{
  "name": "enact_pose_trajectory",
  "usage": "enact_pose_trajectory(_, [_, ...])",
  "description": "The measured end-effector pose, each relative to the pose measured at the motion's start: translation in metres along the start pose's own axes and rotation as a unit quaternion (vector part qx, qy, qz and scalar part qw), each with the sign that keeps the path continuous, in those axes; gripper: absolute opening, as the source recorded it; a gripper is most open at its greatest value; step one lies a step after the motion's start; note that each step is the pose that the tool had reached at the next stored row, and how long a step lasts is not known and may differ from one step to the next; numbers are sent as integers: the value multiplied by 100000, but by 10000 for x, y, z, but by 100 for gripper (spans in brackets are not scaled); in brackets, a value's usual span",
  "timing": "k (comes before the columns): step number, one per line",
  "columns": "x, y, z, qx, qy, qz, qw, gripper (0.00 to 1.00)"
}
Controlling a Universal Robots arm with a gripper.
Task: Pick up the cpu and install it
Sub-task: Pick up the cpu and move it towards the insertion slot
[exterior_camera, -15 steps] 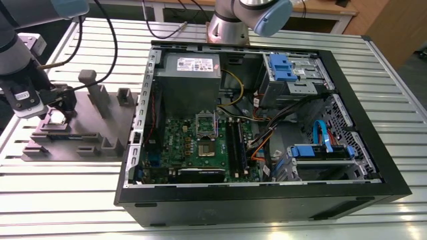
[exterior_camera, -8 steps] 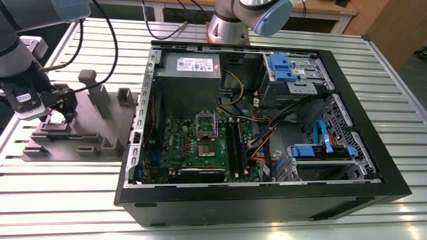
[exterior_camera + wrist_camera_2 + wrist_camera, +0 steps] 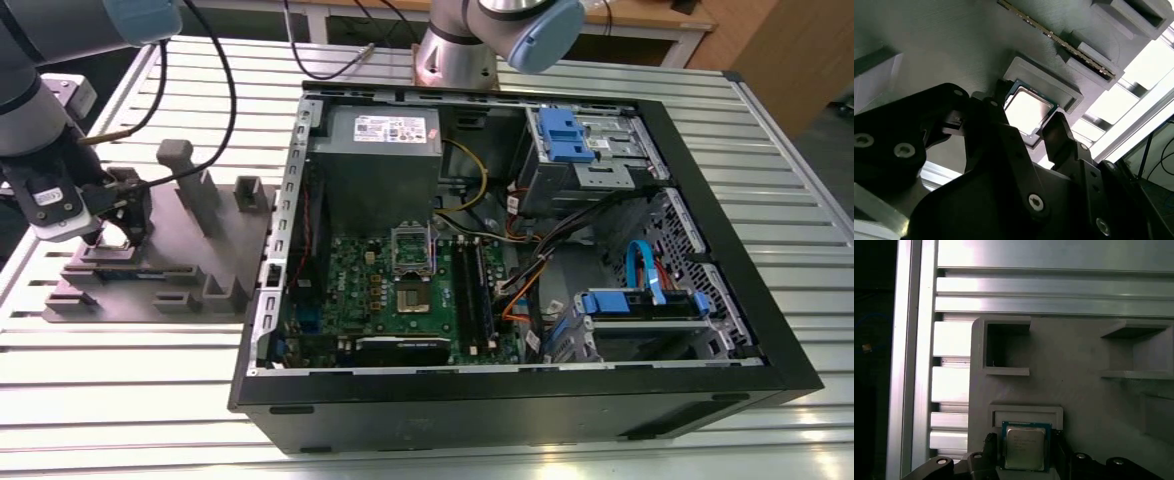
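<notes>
At the exterior view's left, the pincer (image 3: 118,238) is low over a grey holder block (image 3: 200,250) that lies on the slatted metal desk (image 3: 134,400), just beside the open computer case (image 3: 534,410). The cpu (image 3: 1025,447) lies flat in a shallow square recess of this block, with its silvery metal top facing up and a thin rim around it. In both wrist views the pincer is placed astride the cpu, with one dark part at each of two opposite edges and very near to them. If it is already grasping the chip or is released, I cannot tell. In the second wrist view a long thin board (image 3: 1054,37) stands on its edge in a slot of the same block, near the recess. Inside the case the green motherboard (image 3: 400,290) lies flat, and the square socket (image 3: 411,265) on it is well apart from the cpu.
</notes>
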State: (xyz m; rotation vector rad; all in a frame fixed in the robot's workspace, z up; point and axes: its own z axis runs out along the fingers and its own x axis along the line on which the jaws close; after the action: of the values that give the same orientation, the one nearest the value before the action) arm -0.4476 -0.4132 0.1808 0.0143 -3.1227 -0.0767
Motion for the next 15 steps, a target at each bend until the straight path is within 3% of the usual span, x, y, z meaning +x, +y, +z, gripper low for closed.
enact_pose_trajectory(15, [1,2,-13,-2,-2,-13,100000,56])
